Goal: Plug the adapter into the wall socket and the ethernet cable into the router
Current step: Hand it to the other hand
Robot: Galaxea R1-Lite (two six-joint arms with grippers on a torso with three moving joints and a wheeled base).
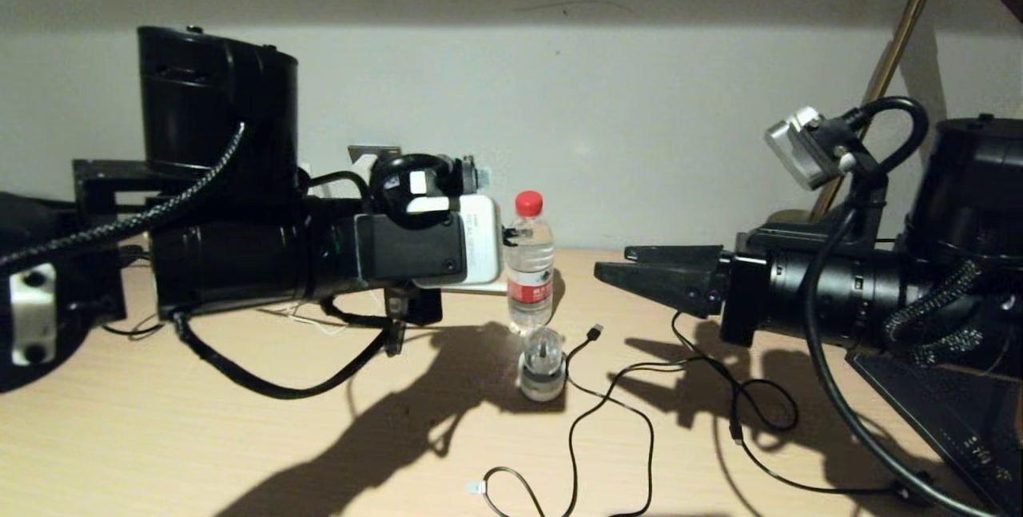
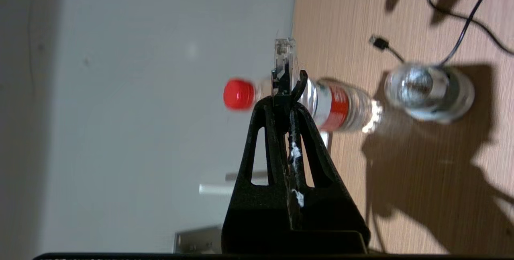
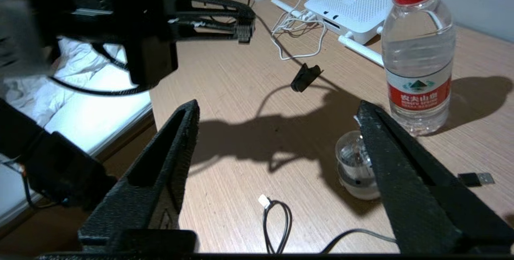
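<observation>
My left gripper (image 2: 286, 91) is shut on the ethernet cable's clear RJ45 plug (image 2: 283, 53), held above the desk just left of the water bottle. In the right wrist view the same plug (image 3: 244, 31) sticks out of the left gripper's tips, and a small black clip-like piece shows apart from them. The white router (image 3: 353, 7) lies flat behind, beside a thin white cord (image 3: 297, 31); the adapter itself is not visible. A corner of the grey wall socket (image 2: 196, 242) shows. My right gripper (image 1: 599, 269) hovers open and empty over the desk.
A red-capped water bottle (image 1: 529, 269) stands mid-desk with a clear-domed round gadget (image 1: 542, 365) in front of it. A thin black USB-tipped cable (image 1: 595, 332) loops across the wood. A brass lamp stem (image 1: 895, 61) rises at the back right.
</observation>
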